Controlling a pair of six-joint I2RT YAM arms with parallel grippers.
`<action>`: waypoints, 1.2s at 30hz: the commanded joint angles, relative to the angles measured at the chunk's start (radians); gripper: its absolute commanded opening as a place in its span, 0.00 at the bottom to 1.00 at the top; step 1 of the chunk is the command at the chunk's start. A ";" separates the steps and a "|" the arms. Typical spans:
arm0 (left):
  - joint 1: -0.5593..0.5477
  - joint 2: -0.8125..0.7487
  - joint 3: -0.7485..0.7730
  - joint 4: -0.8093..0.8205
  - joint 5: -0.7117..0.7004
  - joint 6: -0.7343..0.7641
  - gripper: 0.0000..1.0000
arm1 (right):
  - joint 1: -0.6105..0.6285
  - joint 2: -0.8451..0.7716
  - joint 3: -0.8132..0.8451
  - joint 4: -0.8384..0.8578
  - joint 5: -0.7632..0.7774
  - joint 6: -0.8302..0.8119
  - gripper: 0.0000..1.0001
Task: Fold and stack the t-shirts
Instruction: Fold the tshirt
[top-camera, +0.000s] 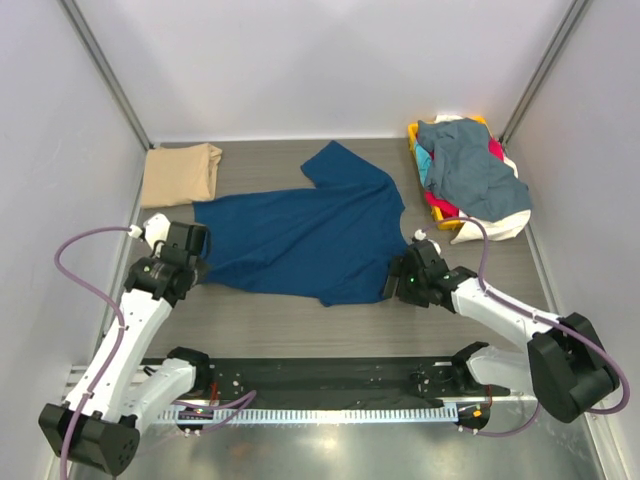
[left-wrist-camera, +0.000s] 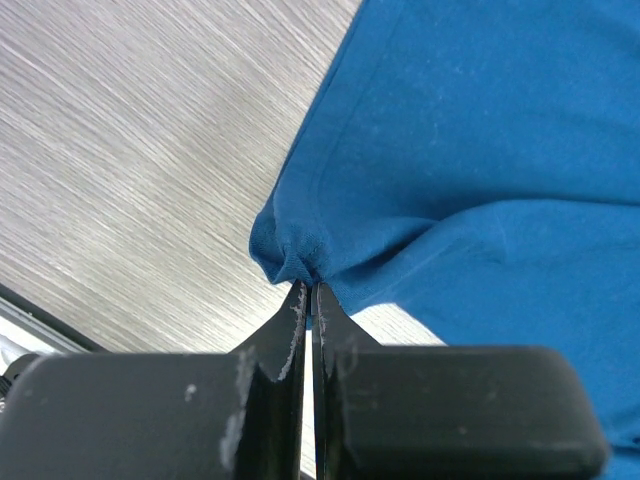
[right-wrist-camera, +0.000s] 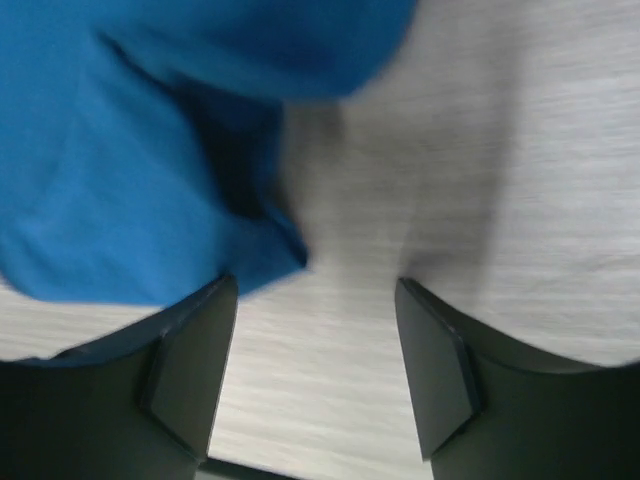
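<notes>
Stage: early, one tee of several finished. Done: tan tee (top-camera: 180, 173), folded into a flat pad, just past the far-left corner of the blue tee (top-camera: 300, 235). In hand: blue tee, spread flat on the table (top-camera: 260, 325), one sleeve pointing away from the arms, no fold made yet. Left gripper (top-camera: 195, 262): at the blue tee's left edge, clamped tight on a bunched bit of hem, cloth puckered right at the fingertips (left-wrist-camera: 298, 300) in the wrist view. Right gripper (top-camera: 395, 280): at the blue tee's near-right corner, pincer wide and empty, cloth corner just beside one finger (right-wrist-camera: 190, 370), bare table under the gap. Judged: second grip not yet made, needed before any fold. Left to do: fold the blue tee, stack it with the tan one, then work through the rest. Container: yellow bin (top-camera: 413, 133), to the right of the blue tee, mostly hidden under its load. Contents: loose heap of unfolded tees, slate-blue tee (top-camera: 470, 165) on top, teal tee (top-camera: 424, 160) and red tee (top-camera: 440, 207) showing beneath, white tee (top-camera: 503, 226) spilling over the side. Exact count of tees in the heap: cannot tell.
</notes>
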 joint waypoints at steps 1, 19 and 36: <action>0.006 0.009 -0.010 0.049 0.017 0.017 0.00 | 0.015 0.018 -0.023 0.113 -0.001 0.057 0.69; 0.005 -0.003 0.043 -0.002 0.015 0.027 0.00 | 0.040 -0.081 0.055 0.043 -0.020 0.049 0.01; 0.005 -0.136 0.146 -0.257 0.155 0.064 0.00 | 0.040 -0.556 0.366 -0.600 0.172 0.195 0.01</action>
